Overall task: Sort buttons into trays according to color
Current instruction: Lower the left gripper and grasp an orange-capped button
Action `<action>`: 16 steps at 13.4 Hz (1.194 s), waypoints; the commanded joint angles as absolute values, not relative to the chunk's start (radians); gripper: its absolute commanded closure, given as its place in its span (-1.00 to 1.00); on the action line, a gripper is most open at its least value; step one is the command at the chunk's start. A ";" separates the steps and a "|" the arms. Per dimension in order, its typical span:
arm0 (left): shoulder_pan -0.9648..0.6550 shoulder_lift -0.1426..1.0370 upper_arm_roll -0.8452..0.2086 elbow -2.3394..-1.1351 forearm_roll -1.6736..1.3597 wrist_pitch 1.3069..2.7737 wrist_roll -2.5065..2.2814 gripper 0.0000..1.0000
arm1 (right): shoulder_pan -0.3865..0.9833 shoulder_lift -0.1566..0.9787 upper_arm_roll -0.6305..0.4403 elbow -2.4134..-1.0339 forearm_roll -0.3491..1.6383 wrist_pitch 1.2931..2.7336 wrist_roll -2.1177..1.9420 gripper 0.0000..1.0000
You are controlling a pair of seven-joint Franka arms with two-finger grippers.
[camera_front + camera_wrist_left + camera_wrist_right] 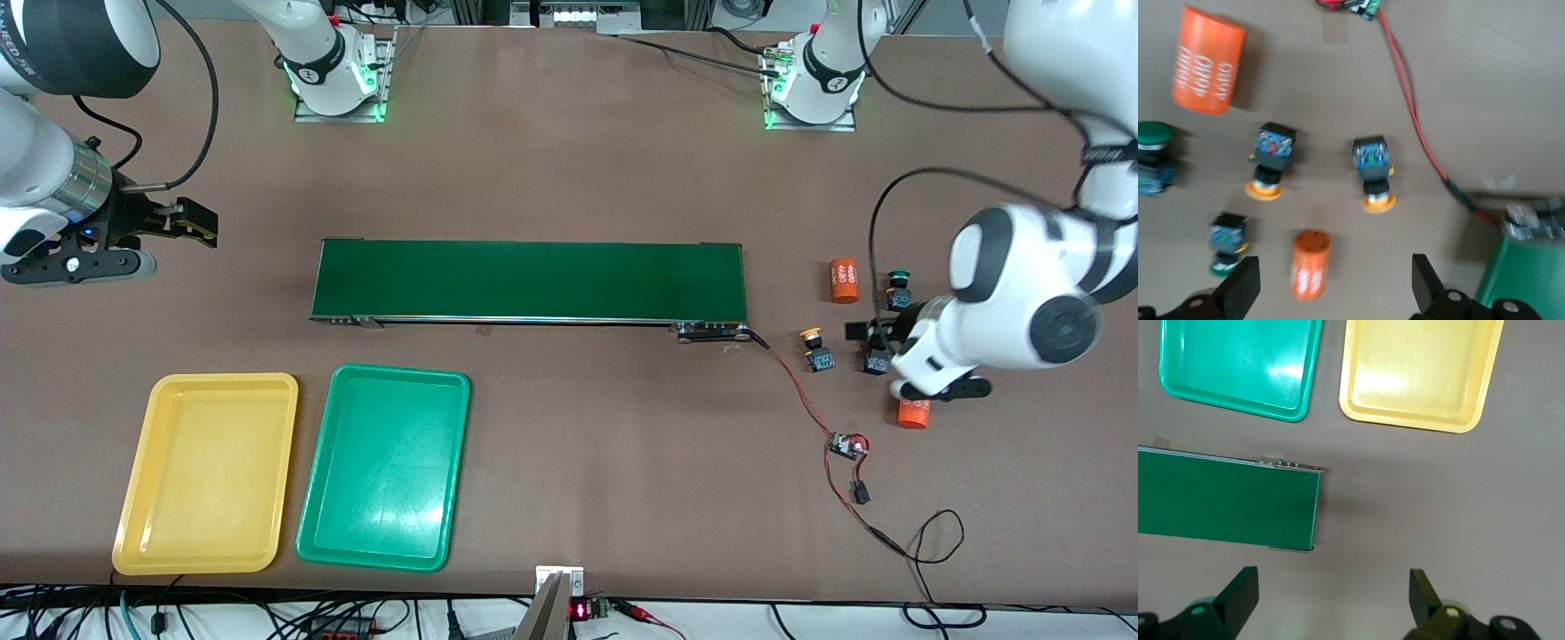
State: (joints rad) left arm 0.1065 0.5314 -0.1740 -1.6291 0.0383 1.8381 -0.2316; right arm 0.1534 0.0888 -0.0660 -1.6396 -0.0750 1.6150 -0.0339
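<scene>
The left claw, fingers wide apart and empty, hangs over the buttons on the surface. The right claw, equally spread and empty, waits above the conveyor belt's end, near both trays.

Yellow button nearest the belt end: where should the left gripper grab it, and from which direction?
Probably from above, closing on the flat sides of its blocky blue-black body. The yellow button lies tipped on its side, its round cap sticking out sideways, too rounded for the pads. It has bare table on both sides, clear of the cable. The left gripper hangs open over the button group.
</scene>
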 commanded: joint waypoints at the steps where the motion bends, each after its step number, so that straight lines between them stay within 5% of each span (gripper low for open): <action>1: 0.062 0.583 -0.179 -1.614 0.121 1.888 -0.330 -1.00 | 0.141 0.083 -0.064 -1.654 -0.080 1.612 -0.018 -1.00; 7: 0.061 0.698 -0.189 -1.626 0.203 2.042 -0.341 -0.98 | 0.143 0.083 -0.067 -1.666 -0.078 1.609 -0.018 -1.00; 11: 0.060 0.721 -0.192 -1.646 0.201 2.054 -0.342 -0.15 | 0.144 0.074 -0.067 -1.684 -0.078 1.611 -0.020 -1.00; 16: 0.055 0.707 -0.198 -1.641 0.175 2.028 -0.350 0.48 | 0.146 0.066 -0.067 -1.698 -0.080 1.614 -0.020 -1.00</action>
